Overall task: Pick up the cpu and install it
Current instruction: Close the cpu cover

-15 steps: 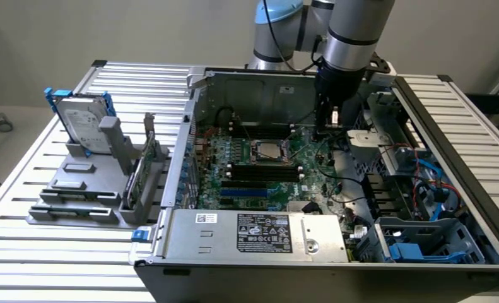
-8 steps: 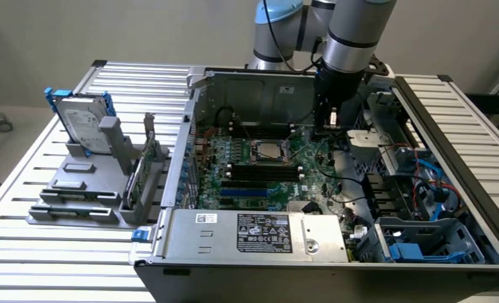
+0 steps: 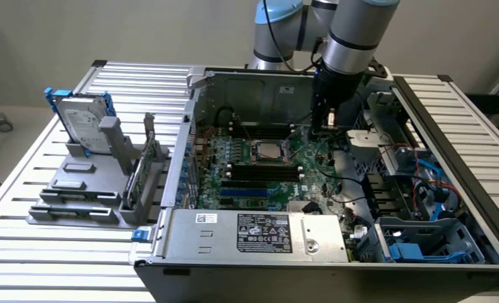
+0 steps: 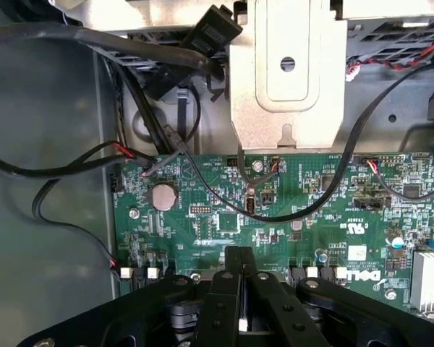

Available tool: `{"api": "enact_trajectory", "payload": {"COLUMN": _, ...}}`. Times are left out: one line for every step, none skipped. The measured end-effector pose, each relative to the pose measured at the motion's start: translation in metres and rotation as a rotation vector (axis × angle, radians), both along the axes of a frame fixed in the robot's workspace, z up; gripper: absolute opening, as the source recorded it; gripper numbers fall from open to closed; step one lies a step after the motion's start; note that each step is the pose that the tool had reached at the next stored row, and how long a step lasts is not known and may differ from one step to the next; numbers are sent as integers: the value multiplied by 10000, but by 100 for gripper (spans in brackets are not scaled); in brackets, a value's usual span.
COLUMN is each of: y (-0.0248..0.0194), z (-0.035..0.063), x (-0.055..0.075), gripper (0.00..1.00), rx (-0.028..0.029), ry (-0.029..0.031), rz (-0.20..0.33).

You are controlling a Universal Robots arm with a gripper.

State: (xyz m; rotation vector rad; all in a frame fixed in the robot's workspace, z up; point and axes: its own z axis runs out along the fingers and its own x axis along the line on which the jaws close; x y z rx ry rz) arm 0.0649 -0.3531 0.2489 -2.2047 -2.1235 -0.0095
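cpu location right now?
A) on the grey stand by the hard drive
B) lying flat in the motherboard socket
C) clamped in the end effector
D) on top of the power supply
B: the cpu lies flat in the socket on the motherboard, while the end effector hangs over the board to the exterior view's right of it, apart from the chip.

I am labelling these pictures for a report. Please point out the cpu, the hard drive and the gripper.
cpu (image 3: pixel 269 150), exterior view, middle of its metal top.
hard drive (image 3: pixel 84 126), exterior view, its grey face.
gripper (image 4: pixel 239 256), wrist view, between its fingertips.
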Motion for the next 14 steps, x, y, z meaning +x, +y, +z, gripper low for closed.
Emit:
{"api": "enact_trajectory", "payload": {"y": 0, "z": 0, "x": 0, "gripper": 11, "rx": 30, "ry": 89, "rz": 0}}
{"api": "enact_trajectory", "payload": {"y": 0, "z": 0, "x": 0, "gripper": 11, "rx": 58, "ry": 209, "rz": 1}}
{"api": "enact_trajectory", "payload": {"y": 0, "z": -1, "x": -2, "gripper": 11, "rx": 79, "ry": 346, "rz": 0}}
{"api": "enact_trajectory", "payload": {"y": 1, "z": -2, "x": -10, "gripper": 11, "rx": 96, "ry": 496, "rz": 0}}
{"api": "enact_trajectory", "payload": {"y": 1, "z": -1, "x": -20, "gripper": 11, "rx": 106, "ry": 644, "rz": -1}}
{"api": "enact_trajectory", "payload": {"y": 1, "z": -1, "x": -32, "gripper": 11, "rx": 118, "ry": 798, "rz": -1}}
{"api": "enact_trajectory", "payload": {"y": 0, "z": 0, "x": -45, "gripper": 11, "rx": 132, "ry": 956, "rz": -2}}
{"api": "enact_trajectory", "payload": {"y": 0, "z": 0, "x": -63, "gripper": 11, "rx": 147, "ry": 1103, "rz": -4}}
{"api": "enact_trajectory", "payload": {"y": 0, "z": 0, "x": -81, "gripper": 11, "rx": 159, "ry": 1229, "rz": -2}}
{"api": "enact_trajectory", "payload": {"y": 0, "z": 0, "x": -106, "gripper": 11, "rx": 166, "ry": 1325, "rz": -3}}
{"api": "enact_trajectory", "payload": {"y": 0, "z": -1, "x": -136, "gripper": 11, "rx": 172, "ry": 1389, "rz": -3}}
{"api": "enact_trajectory", "payload": {"y": 0, "z": -2, "x": -170, "gripper": 11, "rx": 174, "ry": 1431, "rz": -3}}
{"api": "enact_trajectory", "payload": {"y": 0, "z": -5, "x": -203, "gripper": 11, "rx": 176, "ry": 1461, "rz": -2}}
{"api": "enact_trajectory", "payload": {"y": 0, "z": -9, "x": -235, "gripper": 11, "rx": 177, "ry": 1480, "rz": -3}}
